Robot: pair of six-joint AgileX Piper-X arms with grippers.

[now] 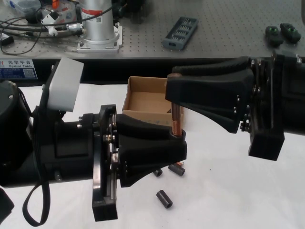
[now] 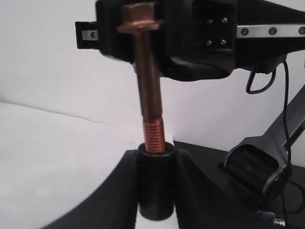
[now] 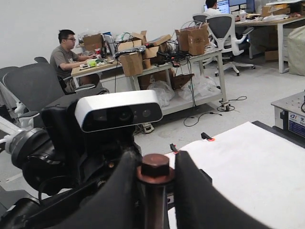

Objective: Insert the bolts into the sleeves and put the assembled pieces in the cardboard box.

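Observation:
My left gripper is shut on a black sleeve, held upright above the white bench. My right gripper is shut on a copper bolt by its hex head. The bolt hangs vertically, with its threaded tip just inside the sleeve's top opening. The cardboard box sits open behind the two grippers. Loose black sleeves lie on the bench below, one of them with a copper end showing.
A white sheet covers the bench. Behind it, a perforated metal table holds a silver cylinder on a base, a blue-grey tray and cables. The left arm's camera faces the right wrist view.

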